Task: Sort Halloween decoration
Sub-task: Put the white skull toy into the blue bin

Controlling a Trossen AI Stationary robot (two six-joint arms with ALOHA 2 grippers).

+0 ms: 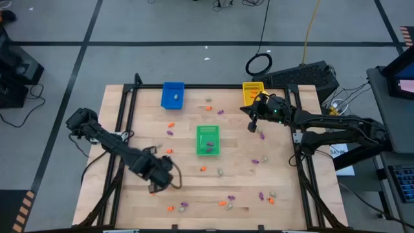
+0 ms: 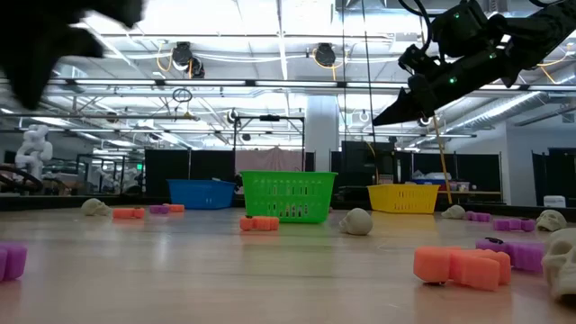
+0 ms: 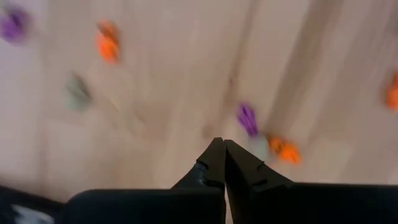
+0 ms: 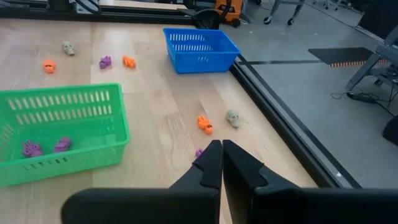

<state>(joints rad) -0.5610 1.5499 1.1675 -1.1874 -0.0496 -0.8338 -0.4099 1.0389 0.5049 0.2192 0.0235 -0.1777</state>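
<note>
The Halloween decoration [image 1: 220,172] lies scattered over the table [image 1: 129,200], most of it well apart from both sets of fingers: tiny orange, purple and pale skull-like trinkets. They look light, hard and apt to skid, so a pinch across the middle seems best. The left gripper [image 1: 155,188] is pressed closed with nothing visible between its fingertips. The right gripper [image 1: 252,127], likewise closed and empty, hangs just beside the yellow tray [image 1: 248,87].

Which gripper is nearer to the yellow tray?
Right. The right gripper hangs just in front of the yellow tray; the left gripper is far across the table, near its front left.
</note>
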